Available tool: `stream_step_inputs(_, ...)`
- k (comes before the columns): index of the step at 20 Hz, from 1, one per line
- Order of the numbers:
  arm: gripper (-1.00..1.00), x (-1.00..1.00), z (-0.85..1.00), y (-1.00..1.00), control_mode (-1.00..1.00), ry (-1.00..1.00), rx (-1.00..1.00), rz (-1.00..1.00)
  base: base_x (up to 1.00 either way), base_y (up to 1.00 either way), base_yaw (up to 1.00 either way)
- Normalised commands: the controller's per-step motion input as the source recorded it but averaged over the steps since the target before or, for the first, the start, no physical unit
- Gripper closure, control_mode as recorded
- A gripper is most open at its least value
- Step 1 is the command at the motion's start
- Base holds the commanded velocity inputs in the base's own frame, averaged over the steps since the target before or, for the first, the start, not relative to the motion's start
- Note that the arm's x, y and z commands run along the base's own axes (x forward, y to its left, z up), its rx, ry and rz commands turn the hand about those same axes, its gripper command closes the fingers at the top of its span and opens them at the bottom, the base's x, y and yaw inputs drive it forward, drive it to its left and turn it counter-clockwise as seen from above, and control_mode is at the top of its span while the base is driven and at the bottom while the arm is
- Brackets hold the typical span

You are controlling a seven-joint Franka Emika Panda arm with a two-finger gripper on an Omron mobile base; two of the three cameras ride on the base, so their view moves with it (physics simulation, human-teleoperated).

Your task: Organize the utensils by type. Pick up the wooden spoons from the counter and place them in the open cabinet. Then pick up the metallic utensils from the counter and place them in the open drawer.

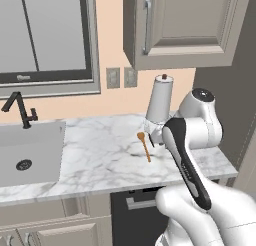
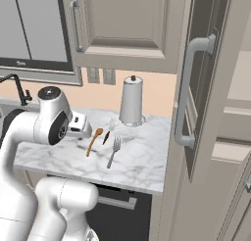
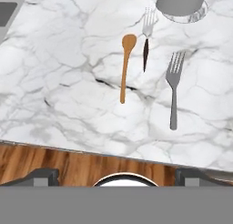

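While the jaws are held wide open, empty, short of the bench (image 3: 54, 73) edge, the spoon (image 3: 126, 66) is seen flat on the marble; black-handled utensil (image 3: 146, 52) just beside it, fork (image 3: 174, 89) beyond that.

On the marble surface (image 2: 142, 161) a wooden spoon (image 2: 94, 141), a black-handled utensil (image 2: 106, 136) and a silver fork (image 2: 113, 151) lie side by side, near a paper-towel roll (image 2: 132, 106).
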Motion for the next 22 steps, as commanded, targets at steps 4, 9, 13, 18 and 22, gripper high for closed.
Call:
stream_step_inputs(4,-1.00,0.42,-0.51,0.00,-1.00,0.00,0.00,0.00,0.00,0.00,0.00)
stream_step_inputs(9,-1.00,0.48,-0.40,0.00,-1.00,0.00,0.00,0.00,0.00,0.00,0.00)
stream_step_inputs(13,-1.00,0.59,-0.27,0.00,-1.00,0.00,0.00,0.00,0.00,0.00,0.00)
stream_step_inputs(18,-1.00,0.60,-0.24,0.00,-1.00,0.00,-0.01,0.00,0.00,0.00,0.00)
stream_step_inputs(22,-1.00,0.60,-0.32,0.01,-1.00,0.09,-0.01,0.00,0.00,0.00,0.00)
